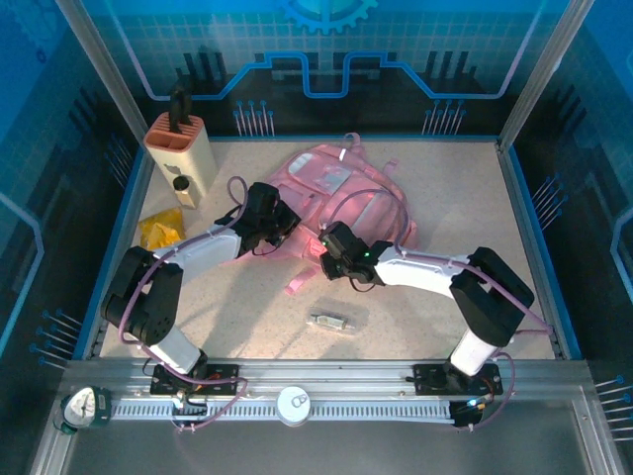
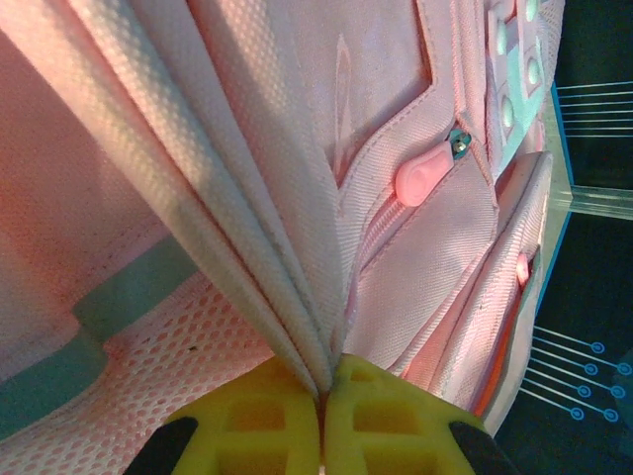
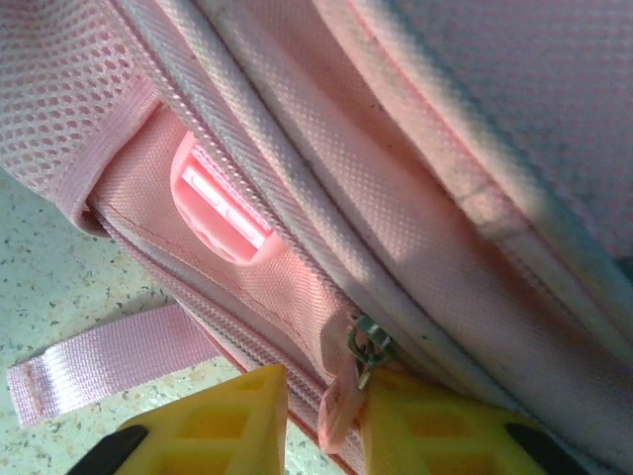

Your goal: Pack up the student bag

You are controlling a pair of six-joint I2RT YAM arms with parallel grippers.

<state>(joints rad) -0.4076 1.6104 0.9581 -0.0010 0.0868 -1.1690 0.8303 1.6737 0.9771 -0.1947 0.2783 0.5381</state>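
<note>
1. Step in hand, I judge: opening a zip pocket of the student bag (image 1: 341,183), which lies flat toward 12 o'clock on the table (image 1: 445,297).
2. The left gripper (image 2: 323,396) pinches a fold of the bag tight (bracing it, probably), its arm reaching toward 1 o'clock.
3. The right gripper (image 3: 324,421) reaches toward 10 o'clock, fingers narrowly apart with the zip pull (image 3: 339,401) between them.
4. Next move calls for closing squarely on that pull, then dragging along the zip.

The bag (image 1: 341,193) lies on the table (image 1: 465,198), toward the back. Left of it, in the far corner, stands a holder (image 1: 181,153), a packet (image 1: 161,228) just before it. A wrapped item (image 1: 329,321) lies nearer, before the bag.
</note>
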